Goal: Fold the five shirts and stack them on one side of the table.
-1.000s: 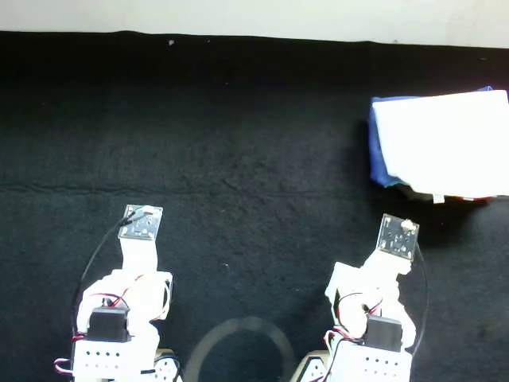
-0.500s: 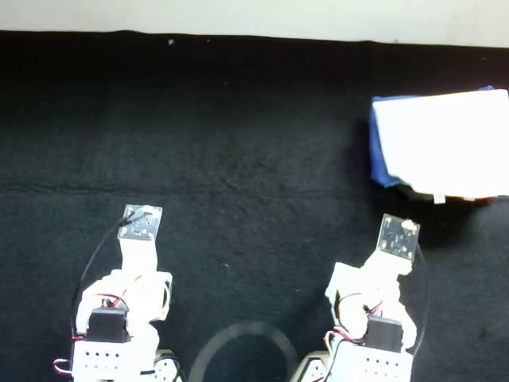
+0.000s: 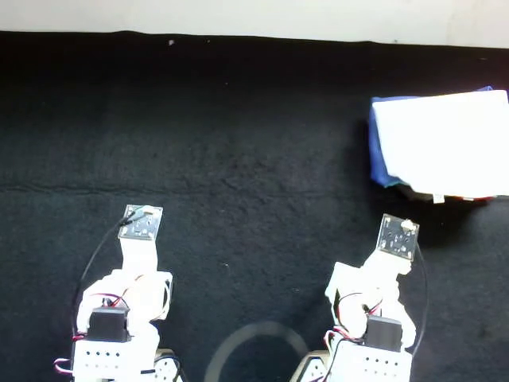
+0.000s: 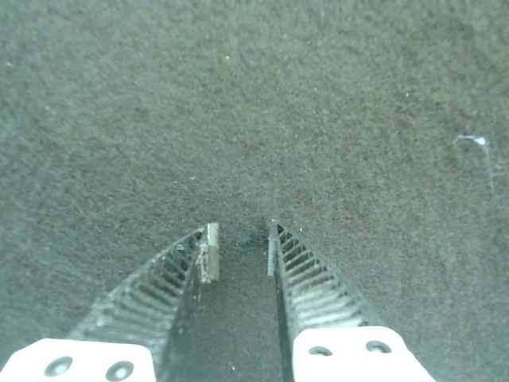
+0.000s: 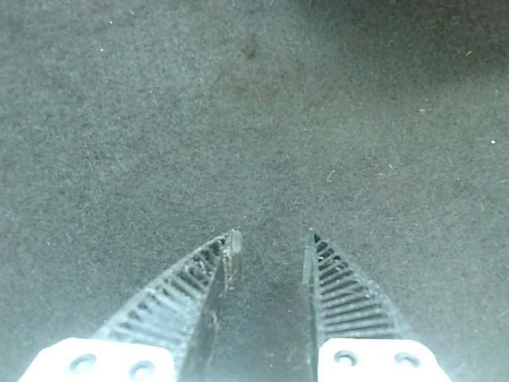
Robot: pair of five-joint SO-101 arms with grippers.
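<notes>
The folded shirts sit in one stack [image 3: 440,143] at the far corner of the black cloth-covered surface [image 3: 238,119]. A white shirt [image 3: 445,135] lies on top, and a blue one [image 3: 374,155] shows along the stack's edge beneath it. Both arms are drawn back at the near edge, well apart from the stack. The left tool [image 4: 238,251] hangs released just over the bare cloth, its fingers a little apart with nothing between them. The right tool [image 5: 270,255] is the same, parted and gripping nothing.

Lab setup: blk felt table [image 3: 238,119], wht wall [image 3: 238,14]
</notes>
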